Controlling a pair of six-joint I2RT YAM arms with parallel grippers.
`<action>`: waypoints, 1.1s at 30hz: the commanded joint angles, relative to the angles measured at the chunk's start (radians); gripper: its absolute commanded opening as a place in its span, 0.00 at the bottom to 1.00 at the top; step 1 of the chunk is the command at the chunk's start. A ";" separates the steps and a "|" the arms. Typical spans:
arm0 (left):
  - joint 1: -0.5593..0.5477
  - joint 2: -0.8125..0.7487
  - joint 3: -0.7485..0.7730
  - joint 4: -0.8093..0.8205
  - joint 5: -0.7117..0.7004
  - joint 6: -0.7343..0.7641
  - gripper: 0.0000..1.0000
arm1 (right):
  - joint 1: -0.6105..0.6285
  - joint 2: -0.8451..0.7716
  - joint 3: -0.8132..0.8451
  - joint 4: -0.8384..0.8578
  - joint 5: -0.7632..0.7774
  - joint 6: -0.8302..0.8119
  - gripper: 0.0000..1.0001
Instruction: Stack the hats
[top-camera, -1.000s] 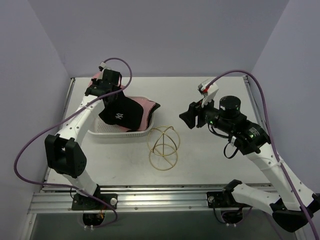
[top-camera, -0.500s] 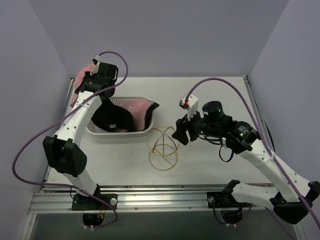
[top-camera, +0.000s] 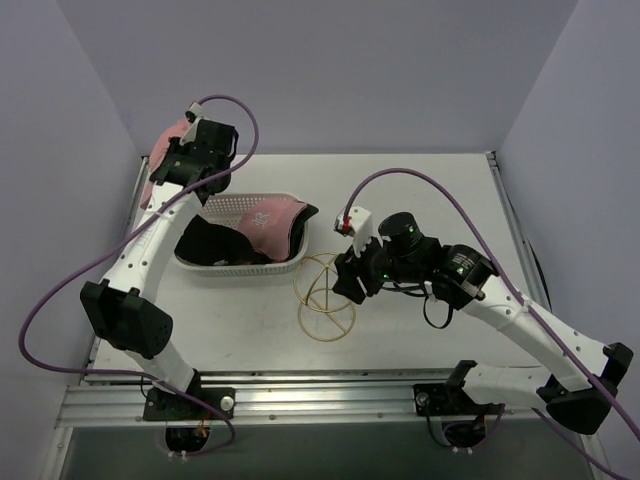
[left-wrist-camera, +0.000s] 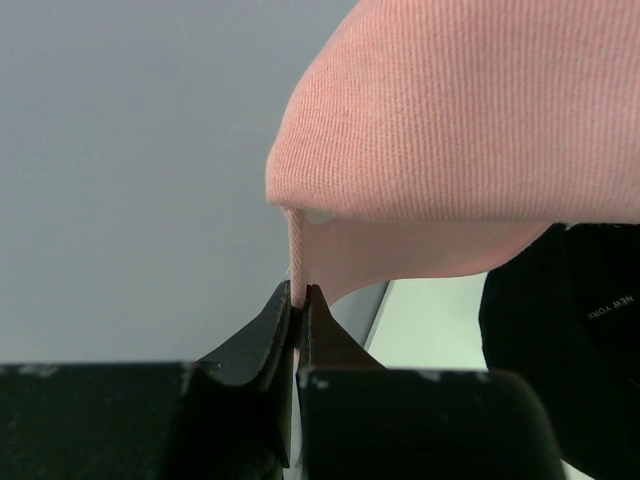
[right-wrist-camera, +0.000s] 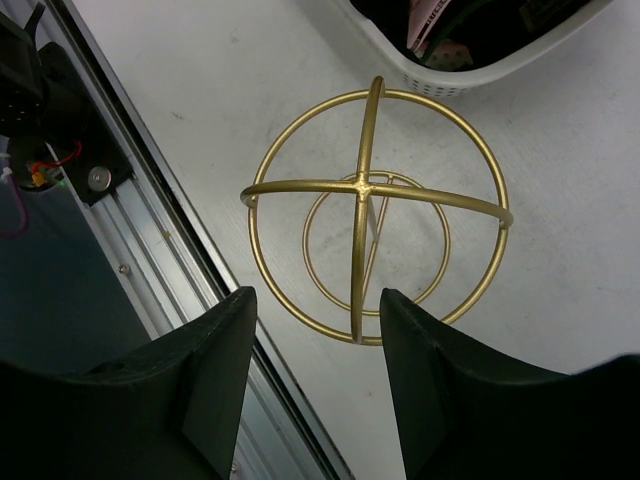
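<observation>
Change since last tick?
— Left hand clamped on pink fabric baseball cap, now raised above white perforated plastic basket. Right hand, fingers apart, moved over gold wire globe stand on worktop. First hat looks ready to place.

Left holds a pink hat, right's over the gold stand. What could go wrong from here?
1. The left gripper pinches only a thin fabric edge of the pink hat; it may slip out.
2. The open right gripper hangs directly over the gold wire stand; descending could knock it over.

Stand just right of basket; hats inside
</observation>
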 joint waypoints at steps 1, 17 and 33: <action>-0.044 -0.060 0.044 -0.037 0.013 -0.041 0.02 | 0.013 0.029 -0.014 0.024 0.005 -0.004 0.48; -0.122 -0.122 0.001 -0.059 0.074 -0.111 0.02 | 0.018 0.066 -0.076 0.133 0.130 0.041 0.15; -0.124 -0.192 -0.046 -0.011 0.100 -0.077 0.02 | 0.016 0.076 -0.027 0.169 0.400 0.061 0.00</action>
